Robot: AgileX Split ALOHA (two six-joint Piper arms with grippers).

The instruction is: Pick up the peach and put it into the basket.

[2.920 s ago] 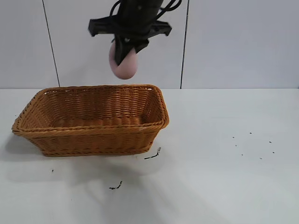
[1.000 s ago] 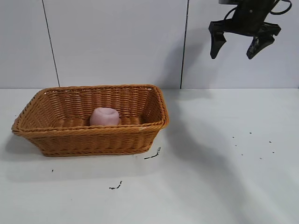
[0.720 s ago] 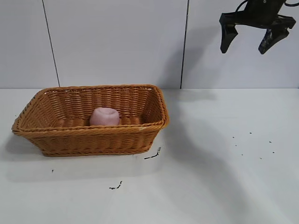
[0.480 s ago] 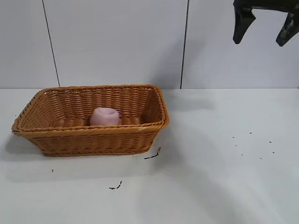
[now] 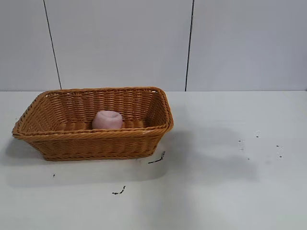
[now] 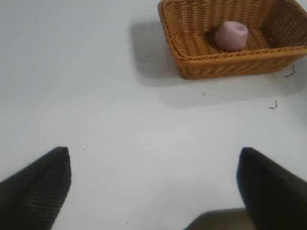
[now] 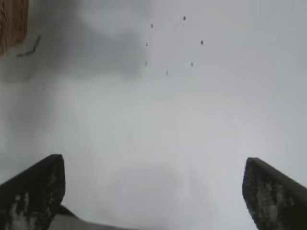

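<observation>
The dull-pink peach (image 5: 107, 120) lies inside the orange-brown wicker basket (image 5: 158, 128), near its middle, dimple up. Both also show in the left wrist view, the peach (image 6: 231, 35) in the basket (image 6: 192, 67) far from my left gripper (image 6: 153, 167), which is open and empty over bare table. My right gripper (image 7: 153, 177) is open and empty high above the table, right of the basket, whose corner (image 7: 12, 24) shows at the view's edge. Neither gripper shows in the exterior view.
The white table (image 5: 216, 191) carries small dark specks at the right (image 5: 259, 148) and two dark scraps (image 5: 157, 159) in front of the basket. A grey panelled wall (image 5: 192, 43) stands behind.
The right gripper, open, rose and moved right until it left the exterior view. The peach stays still in the basket.
</observation>
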